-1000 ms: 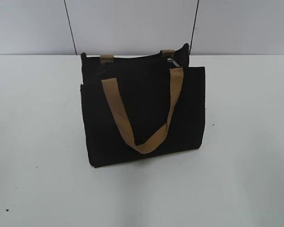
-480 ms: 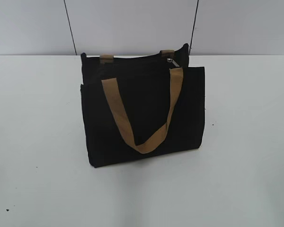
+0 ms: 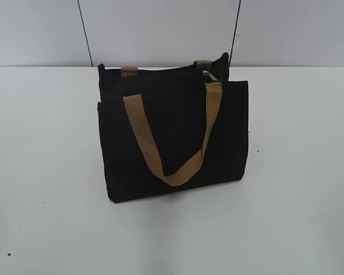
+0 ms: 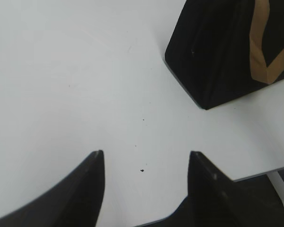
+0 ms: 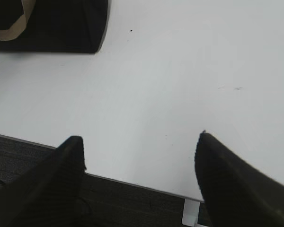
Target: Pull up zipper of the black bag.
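White table [image 3: 298,189], pale wall panels behind with two dark seams. Black bag [image 3: 172,137] stands upright a little back of the table's middle, boxy, front face toward the exterior camera. One tan strap [image 3: 171,143] hangs in a loop down the front; two tan tabs show at the rear top edge. Zipper [image 3: 160,77] runs along the top, its small silver pull [image 3: 210,75] at the right end near the right tab.

Left gripper [image 4: 146,158]: jaws spread wide, nothing between them, well above bare table near the edge, bag corner up and to the right, well apart. Right gripper [image 5: 141,139]: jaws wide apart, holding nothing, over the table edge, bag at upper left, well apart.
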